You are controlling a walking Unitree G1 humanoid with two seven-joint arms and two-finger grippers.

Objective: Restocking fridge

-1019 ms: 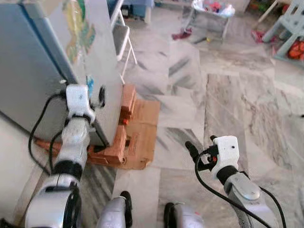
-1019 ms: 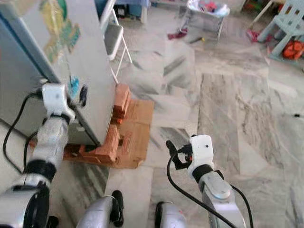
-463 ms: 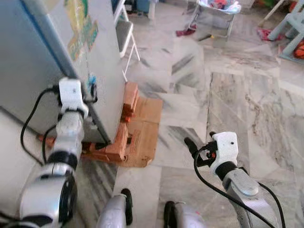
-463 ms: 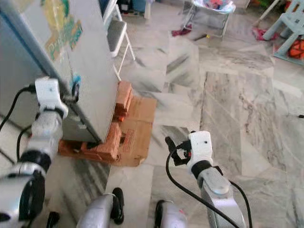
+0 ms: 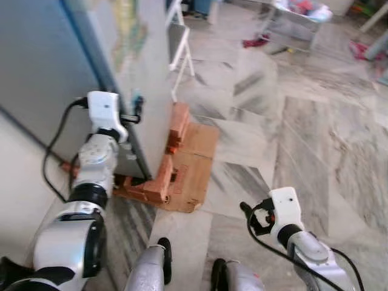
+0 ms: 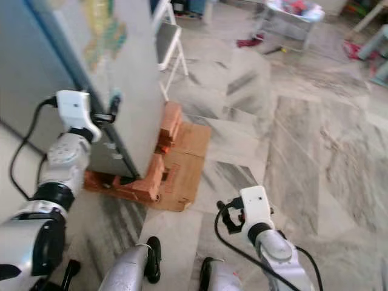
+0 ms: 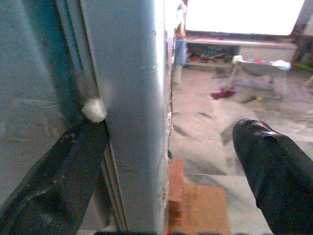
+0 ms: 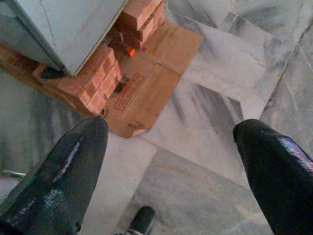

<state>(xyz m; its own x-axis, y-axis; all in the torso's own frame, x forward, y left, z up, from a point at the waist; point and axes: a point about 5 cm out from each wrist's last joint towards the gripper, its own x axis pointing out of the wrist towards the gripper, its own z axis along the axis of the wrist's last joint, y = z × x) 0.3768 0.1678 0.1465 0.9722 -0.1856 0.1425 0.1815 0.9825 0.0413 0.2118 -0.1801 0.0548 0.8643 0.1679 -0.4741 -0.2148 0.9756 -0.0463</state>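
You have soft, even daylight over the marble floor (image 5: 291, 139), with pale sheen streaks on the tiles and no hard shadows. Both eye views are smeared, worst toward the top and on the fridge (image 5: 54, 66) stickers. In your left wrist view a bright screen (image 7: 244, 17) at the far end is blown out to white, and the black fingers (image 7: 274, 181) close to the lens are out of focus. Your right wrist view is sharper on the bricks (image 8: 93, 81), and its fingers (image 8: 279, 171) are soft, with a faint sheen.

Fridge (image 5: 73, 66) left, on bricks (image 5: 159, 182); cardboard (image 5: 197, 163) underneath; chair (image 5: 179, 42) probably behind.
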